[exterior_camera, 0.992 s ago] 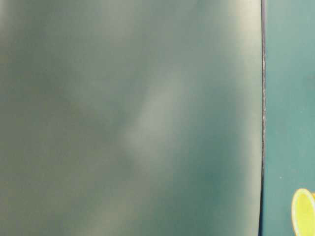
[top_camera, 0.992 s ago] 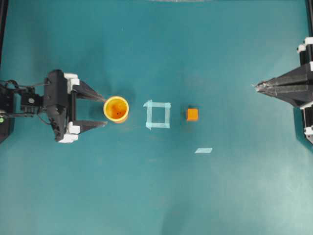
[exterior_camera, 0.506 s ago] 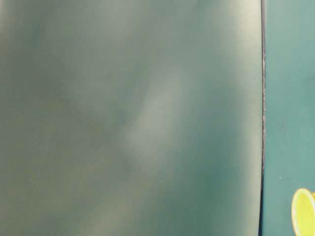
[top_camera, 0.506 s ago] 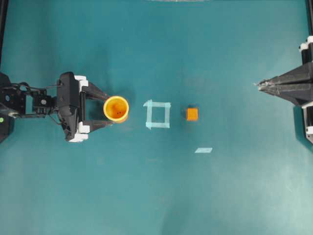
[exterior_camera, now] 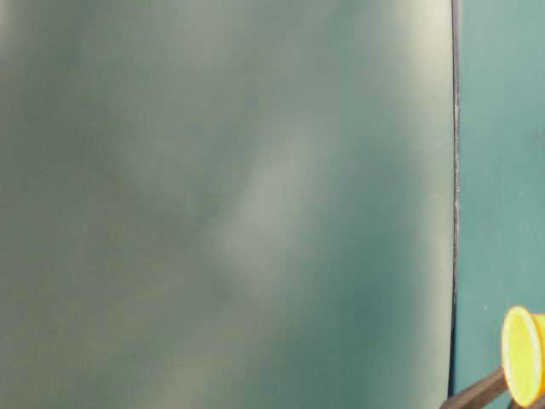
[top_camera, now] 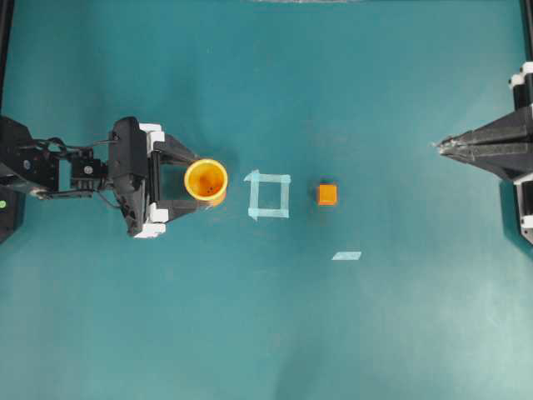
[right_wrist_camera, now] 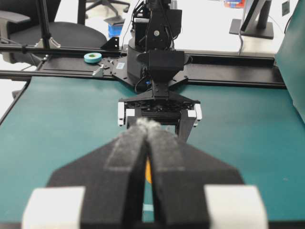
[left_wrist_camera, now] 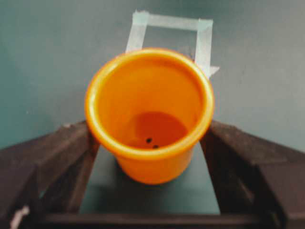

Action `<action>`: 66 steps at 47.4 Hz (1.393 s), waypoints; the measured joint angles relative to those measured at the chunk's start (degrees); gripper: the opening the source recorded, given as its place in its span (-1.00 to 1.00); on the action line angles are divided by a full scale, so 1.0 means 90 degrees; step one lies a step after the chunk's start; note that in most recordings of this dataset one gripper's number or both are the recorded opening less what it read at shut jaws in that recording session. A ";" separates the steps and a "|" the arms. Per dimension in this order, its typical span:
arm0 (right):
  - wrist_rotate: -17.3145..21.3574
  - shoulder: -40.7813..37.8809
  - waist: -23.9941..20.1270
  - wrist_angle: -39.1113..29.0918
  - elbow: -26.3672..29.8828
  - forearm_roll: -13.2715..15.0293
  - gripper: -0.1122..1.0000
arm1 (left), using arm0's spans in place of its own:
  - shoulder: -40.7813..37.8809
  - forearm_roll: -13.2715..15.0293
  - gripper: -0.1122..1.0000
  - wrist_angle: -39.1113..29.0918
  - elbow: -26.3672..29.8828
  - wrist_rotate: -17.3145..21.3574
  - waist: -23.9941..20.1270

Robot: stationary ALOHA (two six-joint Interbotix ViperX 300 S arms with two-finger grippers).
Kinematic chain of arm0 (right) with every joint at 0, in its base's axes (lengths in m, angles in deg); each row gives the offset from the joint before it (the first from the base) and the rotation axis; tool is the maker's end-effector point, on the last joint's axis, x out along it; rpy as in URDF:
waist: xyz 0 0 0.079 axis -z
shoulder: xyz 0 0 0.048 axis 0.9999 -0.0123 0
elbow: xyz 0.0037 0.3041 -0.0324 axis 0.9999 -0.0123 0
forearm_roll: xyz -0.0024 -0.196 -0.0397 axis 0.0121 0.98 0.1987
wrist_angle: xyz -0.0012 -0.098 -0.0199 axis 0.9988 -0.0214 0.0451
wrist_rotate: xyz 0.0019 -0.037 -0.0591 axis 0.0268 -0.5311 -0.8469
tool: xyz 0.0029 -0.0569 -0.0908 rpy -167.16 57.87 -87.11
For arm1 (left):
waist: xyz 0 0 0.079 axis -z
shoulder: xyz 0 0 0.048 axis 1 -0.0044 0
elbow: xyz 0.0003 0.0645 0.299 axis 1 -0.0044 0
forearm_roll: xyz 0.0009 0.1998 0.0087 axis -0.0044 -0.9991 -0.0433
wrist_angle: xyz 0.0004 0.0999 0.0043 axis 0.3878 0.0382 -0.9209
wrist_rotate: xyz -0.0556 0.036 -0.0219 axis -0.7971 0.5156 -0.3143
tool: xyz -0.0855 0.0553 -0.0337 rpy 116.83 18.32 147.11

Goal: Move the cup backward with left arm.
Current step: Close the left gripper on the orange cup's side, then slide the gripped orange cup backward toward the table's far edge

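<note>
The left gripper point(top_camera: 185, 182) is standing with jaws spread wide on either side of the cup point(top_camera: 206, 180), which is sitting upright on the teal surface point(top_camera: 275, 325) left of the tape square point(top_camera: 269, 195). Closing off-centre risks tipping or skidding the light cup. The right gripper point(top_camera: 439, 147) is resting pinched together. No readable writing is showing.

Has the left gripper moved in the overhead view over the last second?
Yes. The left gripper advanced rightward toward the tape square, and its open jaws now flank the cup.
</note>
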 measured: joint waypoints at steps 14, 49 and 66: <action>0.0000 0.0000 -0.0010 -0.0010 0.0000 0.0000 -0.81 | -0.0293 -0.0010 0.49 -0.0078 0.0215 0.0010 0.0156; 0.0000 0.0000 -0.0010 -0.0117 0.0010 0.0000 -0.81 | -0.0293 -0.0059 0.36 -0.0098 0.0322 0.0332 -0.0137; 0.0029 0.0000 0.0000 -0.0117 0.0010 0.0000 -0.81 | -0.0068 -0.0049 0.36 -0.0645 0.0537 0.0332 -0.0781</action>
